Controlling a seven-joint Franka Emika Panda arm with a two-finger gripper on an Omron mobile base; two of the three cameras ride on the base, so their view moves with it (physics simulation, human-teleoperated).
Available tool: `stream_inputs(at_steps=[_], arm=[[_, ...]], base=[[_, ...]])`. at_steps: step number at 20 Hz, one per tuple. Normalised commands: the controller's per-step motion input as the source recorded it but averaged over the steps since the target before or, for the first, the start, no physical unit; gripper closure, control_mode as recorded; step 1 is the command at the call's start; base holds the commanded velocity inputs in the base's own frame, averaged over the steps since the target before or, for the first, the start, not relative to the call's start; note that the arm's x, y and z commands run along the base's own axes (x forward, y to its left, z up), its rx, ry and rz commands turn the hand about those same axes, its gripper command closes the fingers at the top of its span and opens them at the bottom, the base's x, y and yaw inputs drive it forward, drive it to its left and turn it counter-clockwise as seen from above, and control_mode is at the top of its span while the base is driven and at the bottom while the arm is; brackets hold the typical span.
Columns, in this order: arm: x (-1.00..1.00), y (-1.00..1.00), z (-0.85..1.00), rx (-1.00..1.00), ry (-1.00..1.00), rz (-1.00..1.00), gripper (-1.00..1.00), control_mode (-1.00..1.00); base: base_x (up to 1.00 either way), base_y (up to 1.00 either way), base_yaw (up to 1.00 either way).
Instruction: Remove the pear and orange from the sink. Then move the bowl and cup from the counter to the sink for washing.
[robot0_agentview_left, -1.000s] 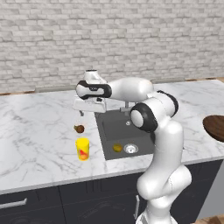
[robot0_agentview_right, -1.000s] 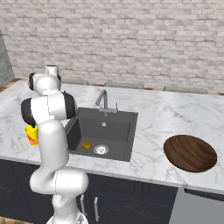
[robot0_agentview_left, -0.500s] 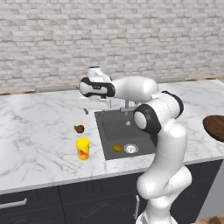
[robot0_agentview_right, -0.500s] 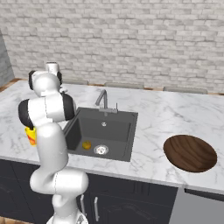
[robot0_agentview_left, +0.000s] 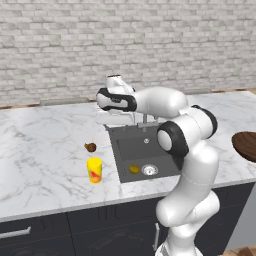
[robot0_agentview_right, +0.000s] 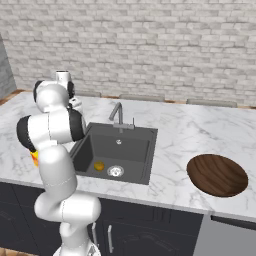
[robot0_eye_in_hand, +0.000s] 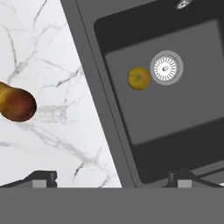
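A white robot arm is reaching out over a marble kitchen counter (robot0_agentview_left: 45, 145), its gripper (robot0_eye_in_hand: 111, 177) hanging high above the left rim of the sink (robot0_agentview_left: 125, 172) with its jaws spread wide and nothing between them.

The pear (robot0_agentview_left: 90, 147), dark reddish-brown and lumpy, is already lying on the counter left of the sink, just behind the yellow cup (robot0_agentview_left: 94, 170). The orange (robot0_eye_in_hand: 138, 78) is sitting on the floor of the dark basin, right beside the round steel drain (robot0_eye_in_hand: 166, 68). The wooden bowl (robot0_agentview_right: 217, 174) is resting on the counter well to the right of the sink.

By my judgement, the orange is the next thing to lift. It looks light and firm, but round and smooth, so it will likely roll if nudged off centre; closing the jaws across its widest middle seems safest. The cup looks stiff and light, best taken around its straight wall. The bowl is wide and shallow, so pinching its rim appears the only workable hold.

A red-orange mark is showing on the cup's side, too small to make out. No readable writing or brand is appearing anywhere.
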Motion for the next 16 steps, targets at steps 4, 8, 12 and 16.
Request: stream_inputs(at_steps=[4, 8, 12, 16], arm=[[-0.25, -0.37, 0.00, 0.00, 0.00, 0.01, -1.00, -1.00], [-0.27, -0.35, 0.00, 0.00, 0.00, 0.00, -1.00, -1.00], [-0.27, -0.42, 0.00, 0.00, 0.00, 0.00, -1.00, -1.00], [-0.26, -0.44, 0.00, 0.00, 0.00, 0.01, -1.00, -1.00]], base=[[0.00, 0.00, 0.00], [0.00, 0.00, 0.00], [0.00, 0.00, 0.00], [0.00, 0.00, 0.00]])
